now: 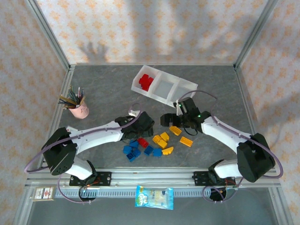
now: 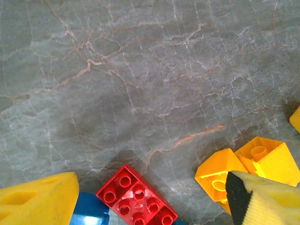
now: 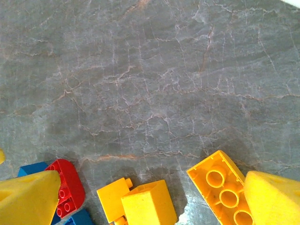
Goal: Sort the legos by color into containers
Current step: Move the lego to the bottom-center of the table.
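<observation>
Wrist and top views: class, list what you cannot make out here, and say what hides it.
Left wrist view: blue brick, mostly hidden by a yellow finger and the red brick.
Right wrist view: orange brick, cut off by the bottom edge and a finger.
Top view: packet print, too small to read.

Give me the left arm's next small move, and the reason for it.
Probably lower the left gripper straight down and close on the red brick. Its jaws stand open, with that brick lying on the table between the fingers. Other red bricks already sit in the left end compartment of the tray.
</observation>
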